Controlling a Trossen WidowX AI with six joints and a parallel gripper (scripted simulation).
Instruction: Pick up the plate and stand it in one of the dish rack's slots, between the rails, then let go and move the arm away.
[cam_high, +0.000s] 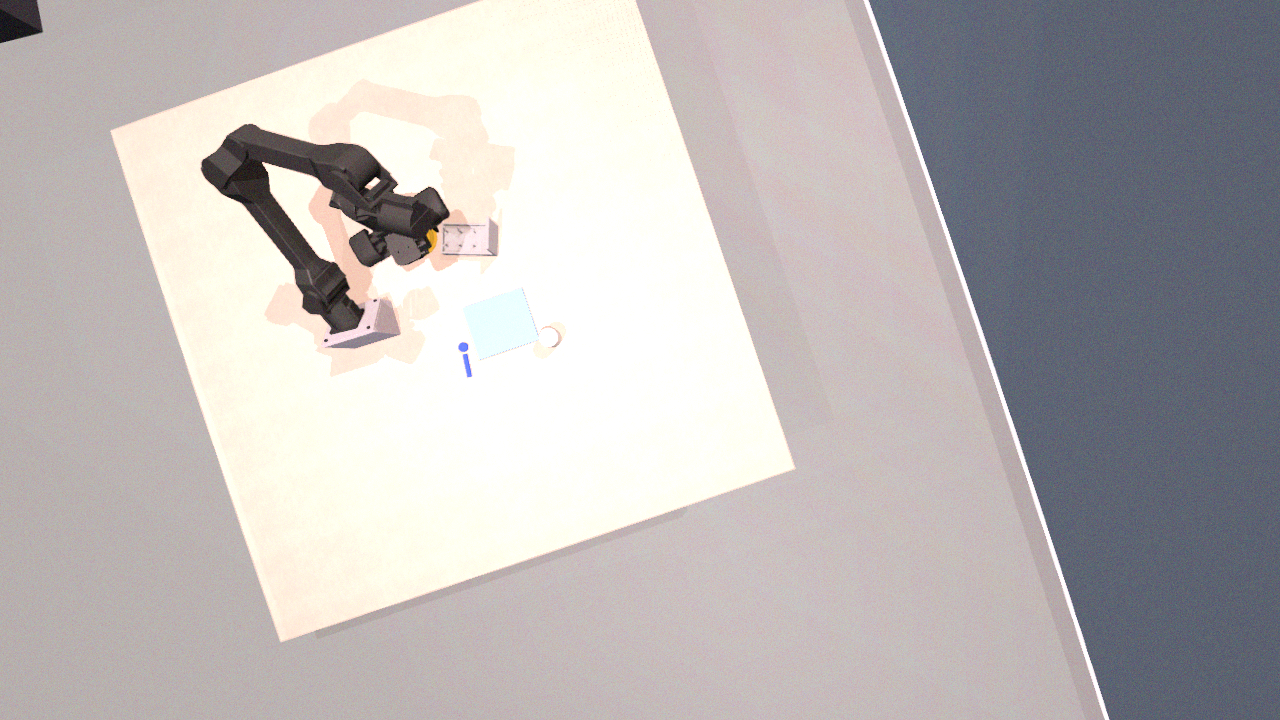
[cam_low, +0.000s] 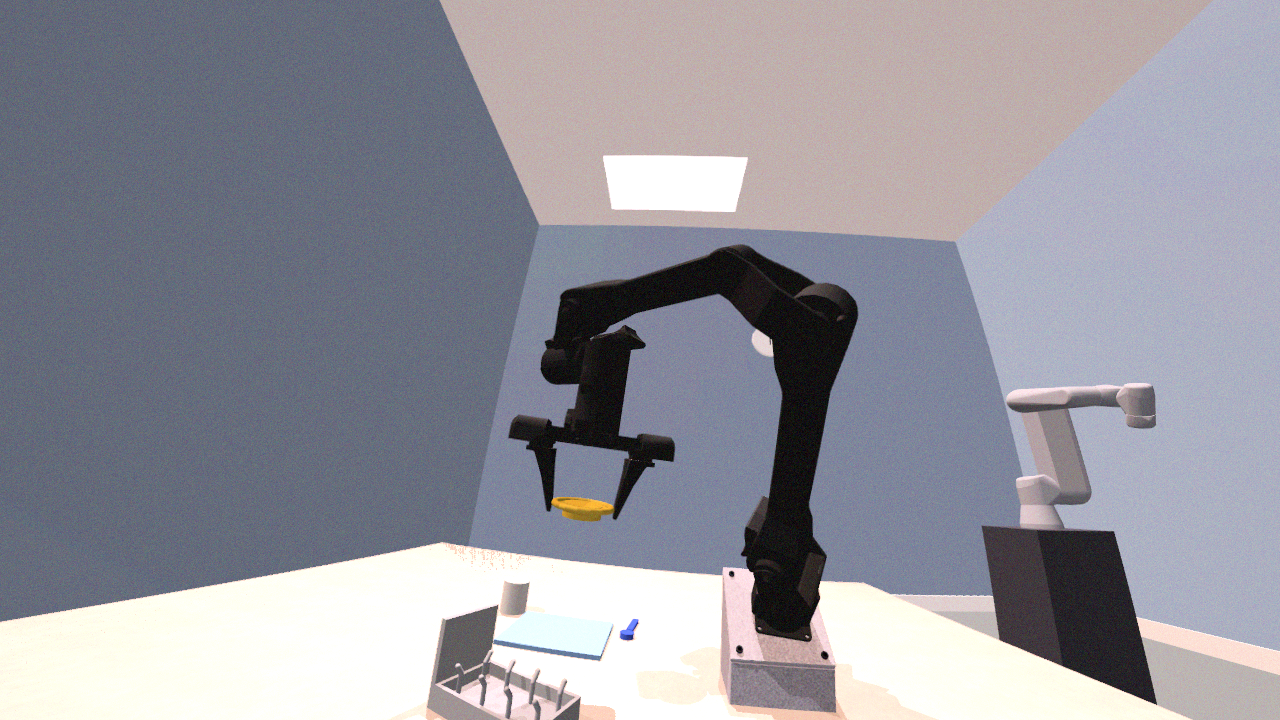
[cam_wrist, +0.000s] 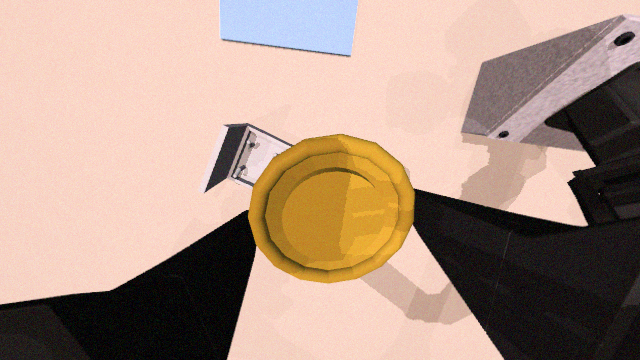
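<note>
The yellow plate (cam_high: 432, 239) (cam_low: 581, 508) (cam_wrist: 332, 212) is held by its rim, roughly level, high above the table. My gripper (cam_low: 582, 512) (cam_wrist: 330, 207) is shut on it, with one fingertip on each side of the rim. In the top view the arm hides most of the plate. The grey dish rack (cam_high: 492, 236) (cam_low: 465, 646) (cam_wrist: 227, 157) stands on the table, with a tall end panel and several short upright pegs. In the wrist view the plate covers part of the rack. No plate shows in the rack's slots.
A light blue board (cam_high: 501, 323) (cam_low: 554, 634) (cam_wrist: 287, 25) lies flat on the table. A white cup (cam_high: 548, 336) (cam_low: 514, 596) stands beside it, and a blue spoon-like thing (cam_high: 467, 365) (cam_low: 630, 629) lies on its other side. The arm's base block (cam_high: 383, 319) (cam_low: 781, 684) (cam_wrist: 530, 85) is near the board.
</note>
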